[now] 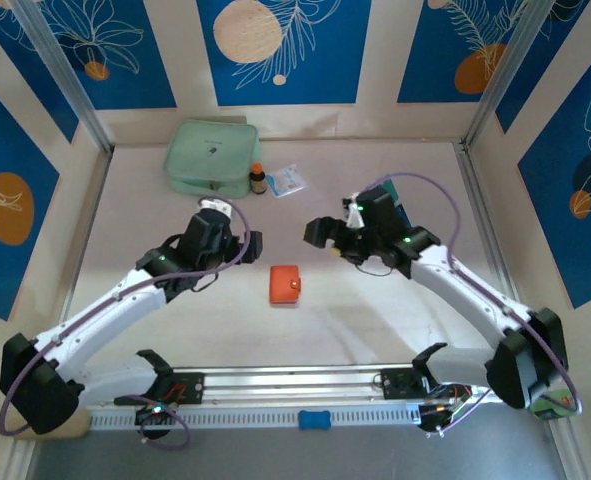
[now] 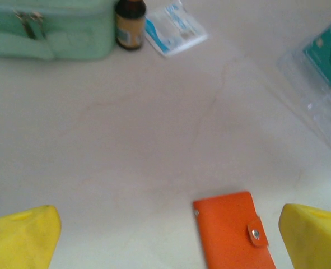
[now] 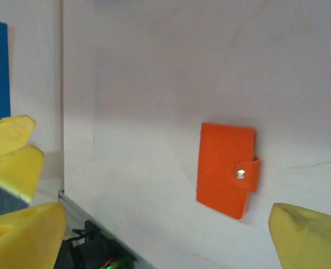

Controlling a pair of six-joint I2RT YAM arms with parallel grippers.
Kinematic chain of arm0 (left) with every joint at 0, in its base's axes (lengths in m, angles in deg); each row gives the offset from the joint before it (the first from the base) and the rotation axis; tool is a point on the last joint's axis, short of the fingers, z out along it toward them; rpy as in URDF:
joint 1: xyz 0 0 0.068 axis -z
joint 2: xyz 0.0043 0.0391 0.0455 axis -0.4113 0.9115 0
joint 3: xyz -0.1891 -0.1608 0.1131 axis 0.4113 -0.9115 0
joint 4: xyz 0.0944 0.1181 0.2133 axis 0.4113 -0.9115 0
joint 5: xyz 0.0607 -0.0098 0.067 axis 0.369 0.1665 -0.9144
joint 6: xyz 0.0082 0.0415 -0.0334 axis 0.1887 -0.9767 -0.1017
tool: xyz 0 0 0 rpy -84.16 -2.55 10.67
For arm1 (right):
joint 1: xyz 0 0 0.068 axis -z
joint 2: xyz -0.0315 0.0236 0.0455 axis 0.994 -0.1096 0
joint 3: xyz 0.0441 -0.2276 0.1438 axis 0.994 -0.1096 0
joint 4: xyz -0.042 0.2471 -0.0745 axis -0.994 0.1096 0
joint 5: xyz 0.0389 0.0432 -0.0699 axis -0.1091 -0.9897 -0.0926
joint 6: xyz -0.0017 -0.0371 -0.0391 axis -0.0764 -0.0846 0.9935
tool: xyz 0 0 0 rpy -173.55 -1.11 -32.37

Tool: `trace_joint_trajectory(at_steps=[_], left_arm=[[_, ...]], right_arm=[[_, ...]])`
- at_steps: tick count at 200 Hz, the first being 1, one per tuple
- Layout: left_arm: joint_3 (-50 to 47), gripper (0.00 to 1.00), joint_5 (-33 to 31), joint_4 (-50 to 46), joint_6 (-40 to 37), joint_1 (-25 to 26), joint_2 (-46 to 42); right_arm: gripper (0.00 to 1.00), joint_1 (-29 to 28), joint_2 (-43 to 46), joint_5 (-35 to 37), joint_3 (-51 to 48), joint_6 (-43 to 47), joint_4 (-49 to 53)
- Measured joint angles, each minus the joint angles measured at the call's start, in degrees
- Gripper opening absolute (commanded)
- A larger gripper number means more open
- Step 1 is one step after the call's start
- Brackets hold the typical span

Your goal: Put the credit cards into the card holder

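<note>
Wallet: the small orange card holder [image 1: 285, 284] lies flat and shut near the middle of the tabletop [image 1: 375, 320], its strap snapped closed. It sits between the two arms and touches neither.
Cards: a teal card [image 2: 327, 46] shows at the far right of the left wrist view, inside what looks like a clear plastic sleeve. It is too blurred to count the cards. They are well apart from the wallet.
Left end effector [image 2: 168, 221]: its yellow fingers [image 2: 22, 238] are spread wide with nothing between them. It hangs over bare tabletop with the wallet just inside its right finger.
Right end effector [image 3: 165, 227]: its fingers are also wide apart and it holds nothing. The wallet lies ahead of it, nearer its right finger [image 3: 308, 235].
Far edge: a mint-green zip pouch [image 1: 210, 157] lies at the back. A small brown bottle [image 1: 258, 179] stands just beside it, and a white-and-blue paper packet [image 1: 286, 181] lies next to the bottle.
</note>
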Motion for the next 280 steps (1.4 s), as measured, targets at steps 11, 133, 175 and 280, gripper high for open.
trace_joint_trajectory(at_steps=[11, 133, 175, 280], left_arm=[[-1.0, 1.00, -2.0, 1.6, -0.6, -0.5, -1.6], [-6.3, 1.00, -11.3, 10.7, -10.7, -8.3, -6.4], [-6.3, 1.00, -9.8, 10.6, -10.7, -8.8, -5.0], [-6.3, 1.00, -6.6, 10.2, -10.2, -9.8, -5.0]], right_arm=[[0.99, 2.6, 3.2, 1.2, -0.3, 1.4, 1.1], [0.99, 33.7, 9.6, 6.1, -6.0, 9.7, 5.7], [1.00, 48.4, 4.5, 1.5, -5.6, 6.4, 4.8], [0.03, 53.2, -24.9, -6.8, 2.8, 4.8, 1.7]])
